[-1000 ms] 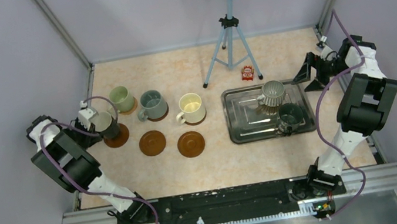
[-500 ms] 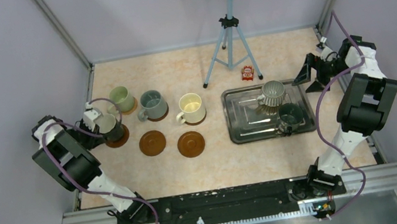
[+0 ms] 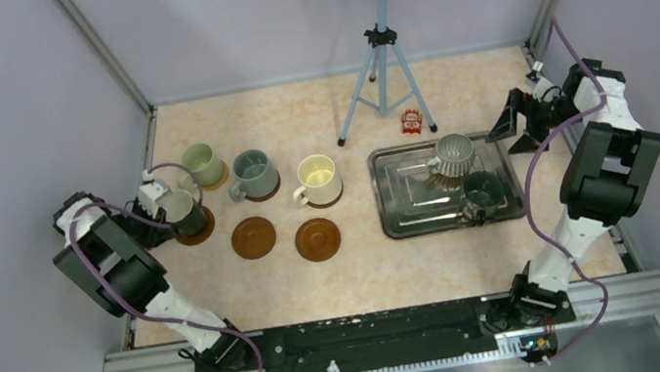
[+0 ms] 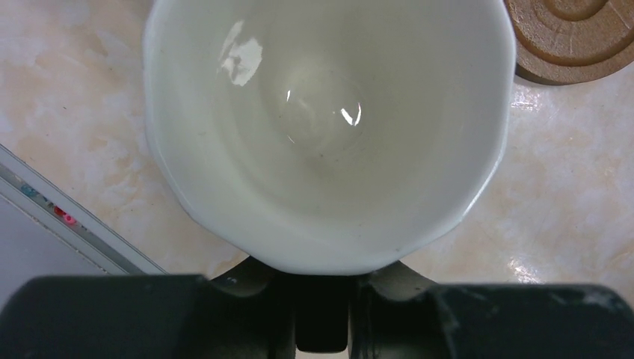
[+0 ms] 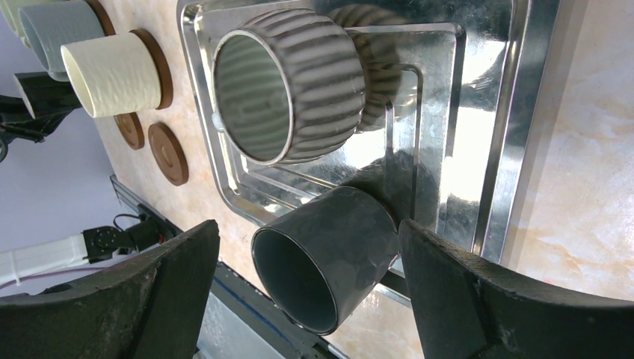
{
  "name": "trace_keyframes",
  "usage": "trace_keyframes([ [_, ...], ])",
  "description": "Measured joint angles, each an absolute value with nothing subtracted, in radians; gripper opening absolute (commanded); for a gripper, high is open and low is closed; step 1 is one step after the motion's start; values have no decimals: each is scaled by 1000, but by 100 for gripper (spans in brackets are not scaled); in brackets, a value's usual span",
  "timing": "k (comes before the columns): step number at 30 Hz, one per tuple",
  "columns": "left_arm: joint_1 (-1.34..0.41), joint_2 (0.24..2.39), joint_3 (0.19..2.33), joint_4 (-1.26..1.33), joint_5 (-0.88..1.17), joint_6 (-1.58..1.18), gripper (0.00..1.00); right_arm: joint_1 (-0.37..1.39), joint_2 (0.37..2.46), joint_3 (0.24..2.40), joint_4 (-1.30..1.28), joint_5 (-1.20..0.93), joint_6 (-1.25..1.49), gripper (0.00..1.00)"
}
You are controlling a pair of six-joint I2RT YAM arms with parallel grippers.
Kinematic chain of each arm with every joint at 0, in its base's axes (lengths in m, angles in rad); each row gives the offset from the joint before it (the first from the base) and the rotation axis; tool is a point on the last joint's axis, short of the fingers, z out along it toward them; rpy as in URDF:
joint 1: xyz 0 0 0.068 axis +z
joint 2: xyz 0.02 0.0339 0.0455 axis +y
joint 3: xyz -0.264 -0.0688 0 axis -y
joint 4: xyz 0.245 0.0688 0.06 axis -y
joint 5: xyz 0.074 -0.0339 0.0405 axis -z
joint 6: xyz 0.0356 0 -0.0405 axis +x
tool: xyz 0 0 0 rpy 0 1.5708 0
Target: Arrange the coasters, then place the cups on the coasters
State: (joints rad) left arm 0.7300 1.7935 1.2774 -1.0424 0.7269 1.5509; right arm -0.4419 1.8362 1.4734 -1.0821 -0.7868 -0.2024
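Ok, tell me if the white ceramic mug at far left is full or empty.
Empty: the white ceramic mug shows a bare, glossy inside and bottom.

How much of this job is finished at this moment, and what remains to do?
Done: the pale green cup, grey-blue cup and cream cup each stand on a coaster. In hand: the left fingers are opening to let go of the white cup on a fourth coaster. Remaining: the ribbed cup and dark cup are on the tray, two coasters are bare, and the right fingers stand open nearby.
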Motion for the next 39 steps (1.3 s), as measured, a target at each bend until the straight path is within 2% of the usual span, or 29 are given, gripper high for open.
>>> trace_keyframes([
  [7, 730, 1794, 1278, -1039, 728, 1546, 45, -442, 1836, 1473, -1082, -786, -202, 89],
  [22, 738, 1793, 1349, -1132, 667, 1584, 84, -442, 1836, 1473, -1083, -787, -202, 89],
  [27, 750, 1791, 1433, -1240, 623, 1636, 90, -442, 1836, 1473, -1087, -788, -202, 89],
  [33, 736, 1788, 1656, -1345, 623, 1596, 99, -442, 1840, 1474, -1090, -799, -202, 89],
  [39, 574, 1784, 1871, -1357, 606, 1396, 99, -442, 1845, 1492, -1093, -818, -199, 89],
])
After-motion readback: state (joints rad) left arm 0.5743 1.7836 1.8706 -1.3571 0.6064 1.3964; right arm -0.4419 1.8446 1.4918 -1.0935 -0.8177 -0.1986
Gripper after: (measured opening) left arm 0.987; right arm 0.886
